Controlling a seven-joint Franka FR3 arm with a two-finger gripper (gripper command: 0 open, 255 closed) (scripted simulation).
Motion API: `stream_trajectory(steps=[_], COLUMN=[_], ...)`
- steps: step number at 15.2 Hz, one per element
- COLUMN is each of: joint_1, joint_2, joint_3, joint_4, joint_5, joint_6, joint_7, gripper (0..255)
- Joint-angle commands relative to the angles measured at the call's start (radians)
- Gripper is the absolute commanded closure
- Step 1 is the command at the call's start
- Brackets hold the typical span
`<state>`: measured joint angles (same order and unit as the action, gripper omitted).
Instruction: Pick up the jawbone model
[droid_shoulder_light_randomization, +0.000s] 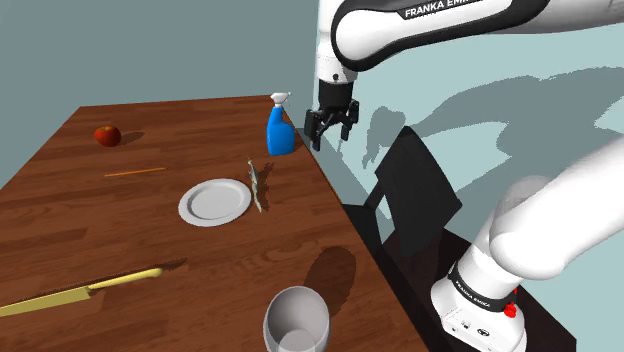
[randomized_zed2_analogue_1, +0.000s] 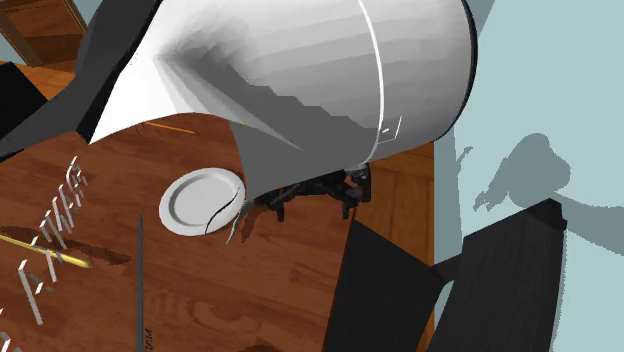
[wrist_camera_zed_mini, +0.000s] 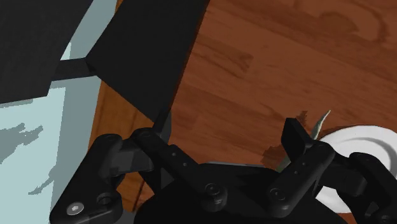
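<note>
The jawbone model (droid_shoulder_light_randomization: 256, 185) is a thin greyish curved piece lying on the wooden table (droid_shoulder_light_randomization: 150, 230), right beside the white plate (droid_shoulder_light_randomization: 215, 202). My gripper (droid_shoulder_light_randomization: 332, 128) hangs open in the air over the table's edge, on the shoulder view's right of the blue spray bottle (droid_shoulder_light_randomization: 280, 128) and a little way off from the jawbone. In the wrist view the gripper (wrist_camera_zed_mini: 229, 137) has its fingers apart with nothing between them; a tip of the jawbone (wrist_camera_zed_mini: 322, 120) and the plate (wrist_camera_zed_mini: 359, 143) show past one finger. The second exterior view has the jawbone (randomized_zed2_analogue_1: 237, 226) by the plate (randomized_zed2_analogue_1: 195, 200), the gripper (randomized_zed2_analogue_1: 315, 195) near it.
A red apple (droid_shoulder_light_randomization: 107, 134) and an orange stick (droid_shoulder_light_randomization: 135, 172) lie at the table's far side. A yellow-handled knife (droid_shoulder_light_randomization: 80, 292) and a grey cup (droid_shoulder_light_randomization: 297, 322) sit near the front. A black chair (droid_shoulder_light_randomization: 415, 190) stands beside the table.
</note>
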<state>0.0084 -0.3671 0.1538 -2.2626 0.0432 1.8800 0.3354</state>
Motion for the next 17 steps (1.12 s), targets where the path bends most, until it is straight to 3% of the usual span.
stream_trajectory(steps=[1, 9, 17], joint_1=[0.002, 0.014, 0.048], joint_2=[0.071, 0.377, 0.697], joint_3=[0.02, 0.066, 0.072], joint_4=[0.029, 0.203, 0.461], joint_5=[0.012, 0.027, 0.023], joint_6=[0.034, 0.136, 0.177], joint_7=[0.053, 0.236, 0.393], gripper=[0, 0, 0])
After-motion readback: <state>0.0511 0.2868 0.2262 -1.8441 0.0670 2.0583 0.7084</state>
